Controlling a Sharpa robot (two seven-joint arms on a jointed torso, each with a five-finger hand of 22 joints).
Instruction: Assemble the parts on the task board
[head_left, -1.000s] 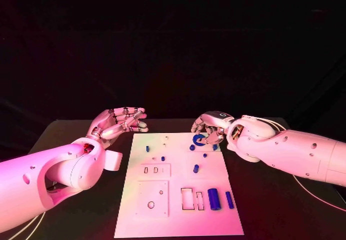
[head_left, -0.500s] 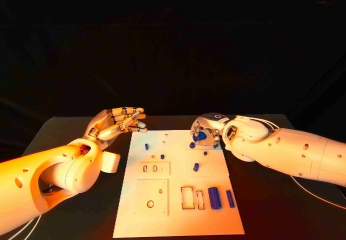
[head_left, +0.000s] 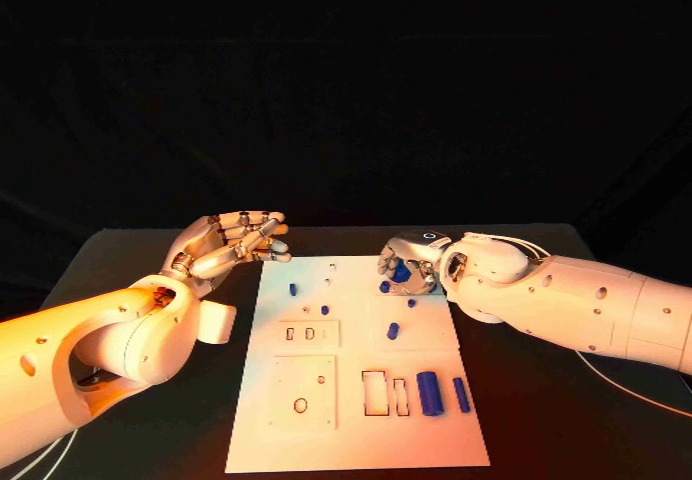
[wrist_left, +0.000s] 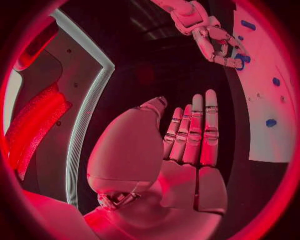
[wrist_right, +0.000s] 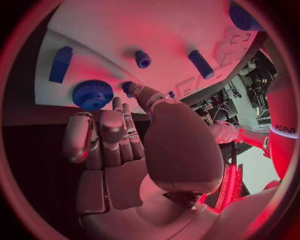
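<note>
Left hand (head_left: 231, 246) empty, fingers loosely curled and apart, beside the board's (head_left: 361, 440) far left corner, blue parts (head_left: 428, 383) scattered on the white board, right hand (head_left: 411, 266) at its far right corner, fingertips by a blue gear (wrist_right: 92, 94), grasp unclear, "sharpa" legible on a red-lit surface (wrist_right: 284, 128).

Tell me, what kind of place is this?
Probably a robot test lab: a white task board with small blue parts lies on a black table, against a black backdrop.
</note>
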